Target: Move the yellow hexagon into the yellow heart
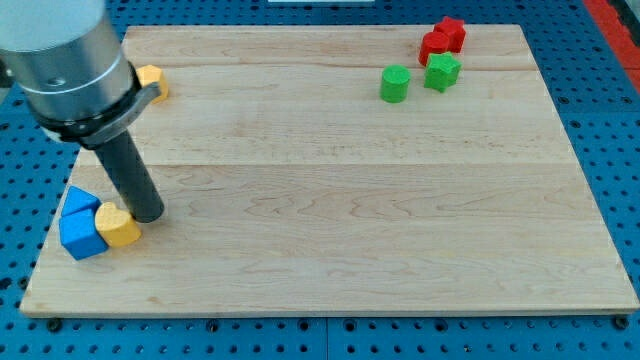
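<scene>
Blue pegboard surrounds the wooden desk (330,200), where the jawless rod's tip (147,214) touches the near-left yellow heart (119,227), while the yellow hexagon (151,81) waits unmoved far-left, well apart.

One view looks steeply down — near, across the whole wooden board (330,180).

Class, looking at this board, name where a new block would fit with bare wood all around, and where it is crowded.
Free: the board's middle and bottom right. Crowded: top right, red blocks, green cylinder, green block; bottom left, my tip beside yellow heart and blue blocks.
</scene>
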`<move>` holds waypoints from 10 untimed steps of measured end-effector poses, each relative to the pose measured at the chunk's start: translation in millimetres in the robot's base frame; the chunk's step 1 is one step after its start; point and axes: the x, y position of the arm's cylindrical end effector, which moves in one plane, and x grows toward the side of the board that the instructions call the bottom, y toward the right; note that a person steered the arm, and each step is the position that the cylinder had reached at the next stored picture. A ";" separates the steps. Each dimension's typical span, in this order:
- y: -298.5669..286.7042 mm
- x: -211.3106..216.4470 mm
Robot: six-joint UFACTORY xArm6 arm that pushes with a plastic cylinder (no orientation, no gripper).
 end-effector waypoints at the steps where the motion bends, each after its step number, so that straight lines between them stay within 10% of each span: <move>1: 34.2 -68.9; 4: 18.3 -258.7; 6: 12.5 -176.1; 8: -36.8 -244.8; 10: -84.5 -201.3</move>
